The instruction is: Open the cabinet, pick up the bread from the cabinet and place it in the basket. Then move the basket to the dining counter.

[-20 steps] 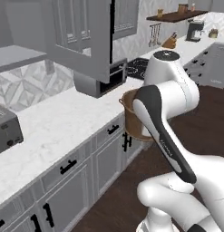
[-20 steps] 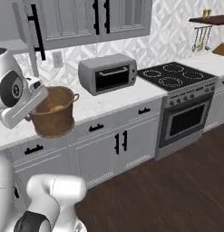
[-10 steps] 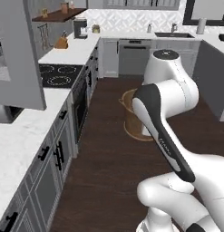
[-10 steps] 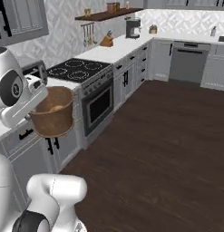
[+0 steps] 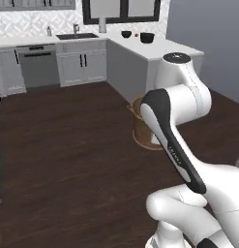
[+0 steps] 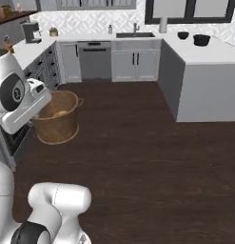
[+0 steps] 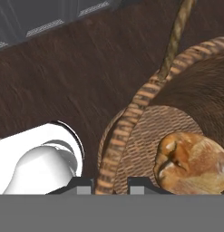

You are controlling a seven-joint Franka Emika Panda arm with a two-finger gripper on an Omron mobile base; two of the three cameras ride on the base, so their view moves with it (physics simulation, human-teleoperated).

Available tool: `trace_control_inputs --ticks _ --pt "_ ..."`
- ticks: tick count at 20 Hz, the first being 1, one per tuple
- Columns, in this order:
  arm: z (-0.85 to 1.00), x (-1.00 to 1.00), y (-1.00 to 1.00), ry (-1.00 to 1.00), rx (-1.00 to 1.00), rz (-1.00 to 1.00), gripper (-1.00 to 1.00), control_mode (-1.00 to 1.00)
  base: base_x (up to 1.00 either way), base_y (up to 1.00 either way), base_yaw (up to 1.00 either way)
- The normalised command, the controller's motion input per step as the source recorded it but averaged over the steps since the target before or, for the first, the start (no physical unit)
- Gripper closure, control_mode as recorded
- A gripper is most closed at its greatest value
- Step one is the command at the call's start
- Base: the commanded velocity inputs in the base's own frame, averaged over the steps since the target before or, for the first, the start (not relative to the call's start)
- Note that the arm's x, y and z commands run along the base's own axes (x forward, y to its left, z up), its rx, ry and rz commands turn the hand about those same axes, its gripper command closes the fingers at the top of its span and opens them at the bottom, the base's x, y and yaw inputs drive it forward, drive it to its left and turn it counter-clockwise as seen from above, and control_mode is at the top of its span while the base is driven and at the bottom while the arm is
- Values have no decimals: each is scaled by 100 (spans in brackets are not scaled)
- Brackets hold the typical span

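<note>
Basket hung off the floor in the robot's grip, carried over dark wood flooring in the middle of the kitchen. The gripper was clamped shut on the basket's woven rim, one fingertip inside the wall and one outside, as the hand view showed. Bread lay on the basket's bottom, against the wall on the side away from the gripper, and a tan lump of it also peeked above the rim in the right base view. So the fetching part looked finished: the bread was already in the basket, and the cabinet was out of sight. What remained, by my reading, was the carry and the set-down. The counter, a white top on a plain grey base, stood well apart from the basket, across open floor, with two dark bowls on its far end. The basket was not yet over that top, so the drive had some way to go before the release.
</note>
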Motion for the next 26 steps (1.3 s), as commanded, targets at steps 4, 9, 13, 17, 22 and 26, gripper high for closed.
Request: trace_control_inputs --ticks 4,9,13,17,22,26 --pt "0 0 0 0 0 0 100 100 59 -37 -57" --pt "0 0 0 0 0 0 100 100 99 -11 -41" --pt "0 0 0 0 0 0 100 100 100 0 -29" --pt "0 0 0 0 0 0 100 100 100 0 -27" --pt "0 0 0 0 0 0 100 100 100 0 -16" --pt "0 0 0 0 0 0 100 100 100 0 -9"
